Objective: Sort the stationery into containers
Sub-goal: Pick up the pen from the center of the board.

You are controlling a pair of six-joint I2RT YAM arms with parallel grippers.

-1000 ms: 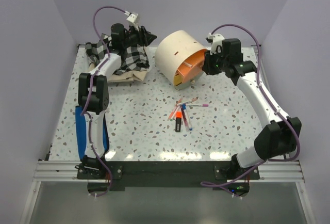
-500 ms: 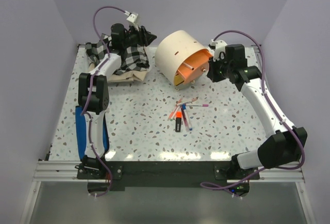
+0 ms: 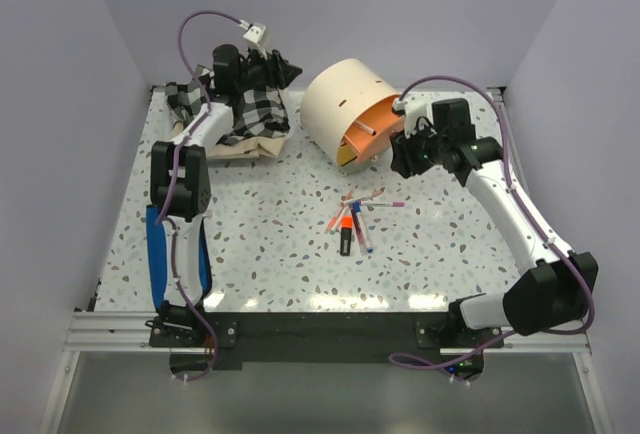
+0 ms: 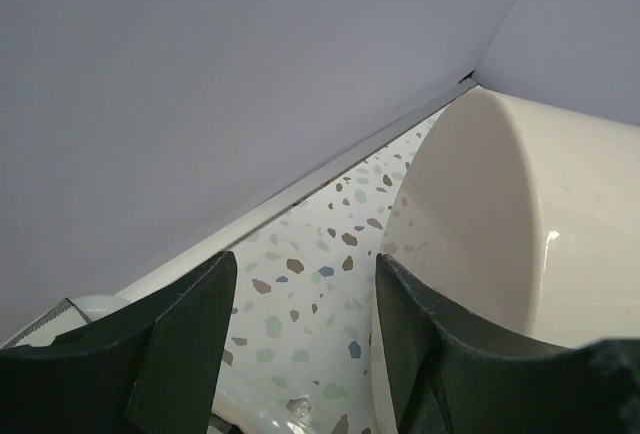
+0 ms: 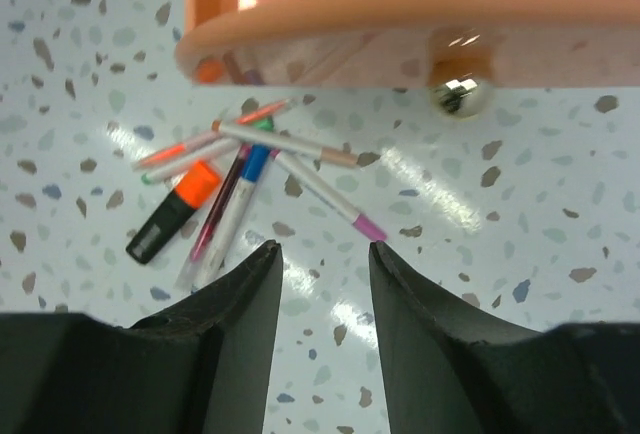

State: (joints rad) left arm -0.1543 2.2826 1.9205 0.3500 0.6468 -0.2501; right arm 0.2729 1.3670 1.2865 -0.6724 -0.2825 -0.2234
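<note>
The cream drum cabinet [image 3: 343, 106] lies on its side at the back centre with an orange drawer [image 3: 372, 126] pulled out; the drawer front [image 5: 400, 14] and its gold knob [image 5: 459, 97] fill the top of the right wrist view. A pile of pens [image 3: 356, 216] with an orange highlighter [image 5: 172, 211] and a pink-tipped pen [image 5: 325, 192] lies on the table in front. My right gripper [image 3: 402, 157] is open and empty, just right of the drawer, above the table [image 5: 320, 246]. My left gripper [image 3: 290, 71] is open and empty at the back, beside the cabinet's cream wall [image 4: 500, 224].
A black-and-white checked cloth pile [image 3: 235, 114] lies at the back left under the left arm. The back wall [image 4: 250, 74] stands close behind the left gripper. The speckled table [image 3: 270, 244] stretches to the front edge.
My right gripper has drawn back from the drawer front toward the front and lowered. The drawer stands pulled out about as far as before. The left arm has not moved.
</note>
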